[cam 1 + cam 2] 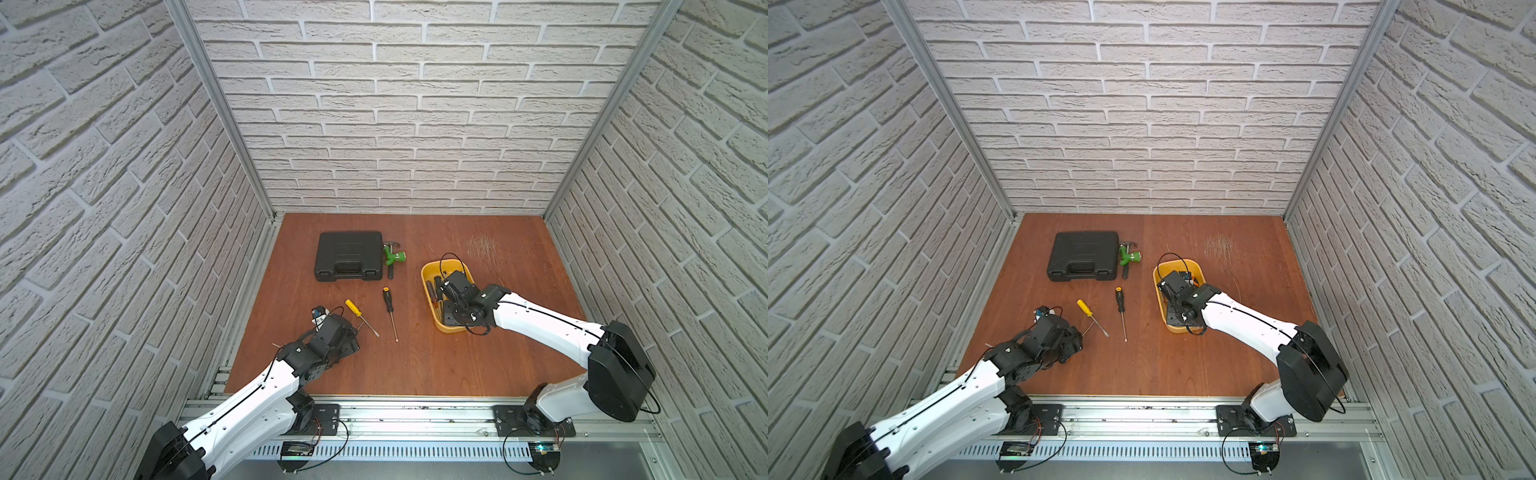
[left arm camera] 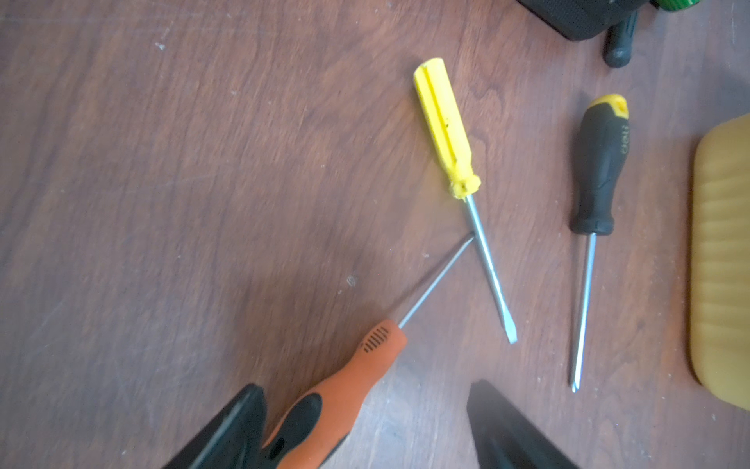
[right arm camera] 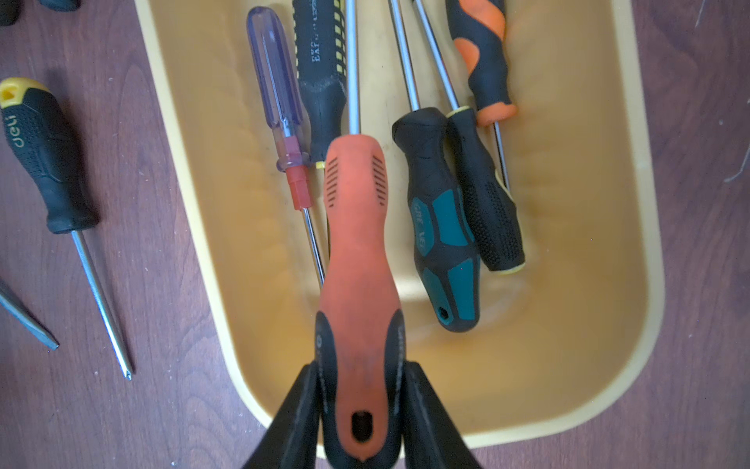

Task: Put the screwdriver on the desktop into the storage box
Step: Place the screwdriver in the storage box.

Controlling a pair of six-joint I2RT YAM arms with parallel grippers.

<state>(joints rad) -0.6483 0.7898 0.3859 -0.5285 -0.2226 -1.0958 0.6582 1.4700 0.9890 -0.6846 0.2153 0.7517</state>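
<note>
Risks bouncing the orange screwdriver [image 3: 357, 243], clamped in right tool [image 3: 361, 406] lower-centre, off handles [image 3: 444, 243] crowding storage box [image 3: 653, 284]; left tool [image 2: 365, 387] spread.

Lit brightly and evenly from overhead in both top views, with only short, soft shadows on the table [image 1: 415, 365]. Wide-angled there, stretching the brick walls [image 1: 83, 166] toward the edges. Dimmer and cooler in the wrist views, darkening the wood. Soft near the lens: blurred jaws, smeared orange screwdriver [image 3: 357, 243]. Faint sheen on the storage box [image 3: 608, 325] floor. Diffuse shadow along a thin steel shaft [image 2: 436, 280] in the left wrist view
</note>
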